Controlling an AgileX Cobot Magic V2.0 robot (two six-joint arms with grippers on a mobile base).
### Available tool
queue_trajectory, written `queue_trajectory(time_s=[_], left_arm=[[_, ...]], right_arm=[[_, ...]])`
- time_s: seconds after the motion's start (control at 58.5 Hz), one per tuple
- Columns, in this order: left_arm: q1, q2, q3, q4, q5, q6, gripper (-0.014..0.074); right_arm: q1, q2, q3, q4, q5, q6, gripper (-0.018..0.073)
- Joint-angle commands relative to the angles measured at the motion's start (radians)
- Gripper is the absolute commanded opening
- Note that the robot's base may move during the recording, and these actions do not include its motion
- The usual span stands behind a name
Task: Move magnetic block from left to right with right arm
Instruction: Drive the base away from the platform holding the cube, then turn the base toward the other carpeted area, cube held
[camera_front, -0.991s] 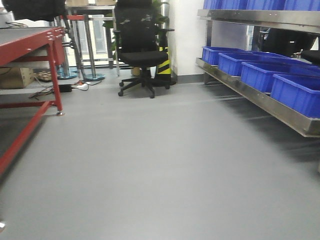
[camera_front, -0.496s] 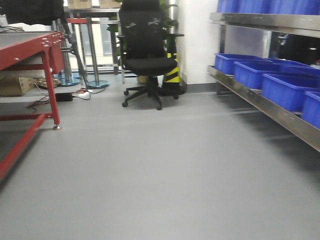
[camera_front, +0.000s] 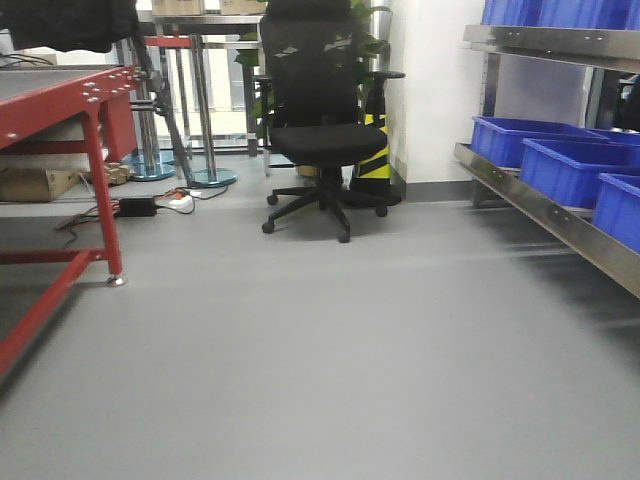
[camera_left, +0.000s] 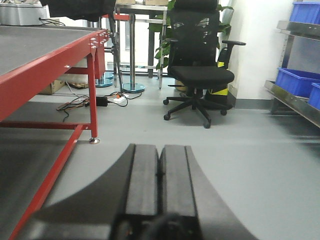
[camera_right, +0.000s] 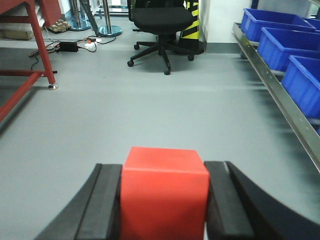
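Right gripper (camera_right: 164, 172) is clamped on the magnetic block (camera_right: 164, 195), a matte red cube with crisp edges, snug between black fingers (camera_right: 106, 210). Left gripper (camera_left: 160, 160) is pinched closed on nothing. Looks like the carry leg; next it needs a set-down spot on the right. Beyond that: smooth grey floor (camera_front: 350, 350), mesh office chair (camera_front: 325, 130), glossy blue bins (camera_front: 560, 165).

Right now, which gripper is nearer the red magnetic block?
Right. The right gripper holds the magnetic block between its fingers; the left gripper is shut empty, no block in its view.
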Motion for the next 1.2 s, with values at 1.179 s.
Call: queue_trajectory(time_s=[1.179], left_arm=[[-0.007, -0.009, 0.008, -0.005, -0.081, -0.006, -0.0126]], right_arm=[[-0.003, 0.017, -0.026, -0.006, -0.082, -0.006, 0.0224]])
